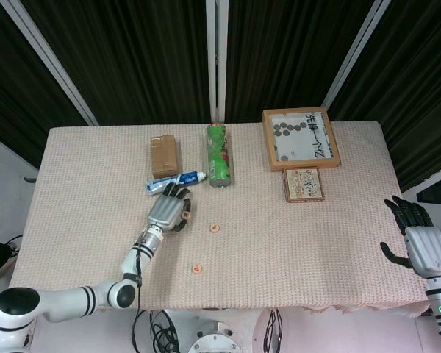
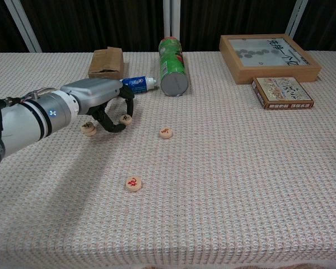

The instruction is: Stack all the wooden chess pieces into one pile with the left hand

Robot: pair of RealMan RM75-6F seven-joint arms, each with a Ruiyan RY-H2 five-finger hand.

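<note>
Hovering low over the cloth, the left hand [image 2: 103, 101] curls its fingers [image 2: 116, 126] around a chess piece [image 2: 126, 118] just inside their tips, though whether it is actually pinched cannot be told; a stack of two pieces sits just behind the fingers on the thumb side, two more [image 2: 166, 132] [image 2: 133, 183] lie well apart beyond and below. Each disc lies flat bearing a small character too tiny to read; the right hand [image 1: 420, 235], far off, hangs with fingers spread and empty.
</note>
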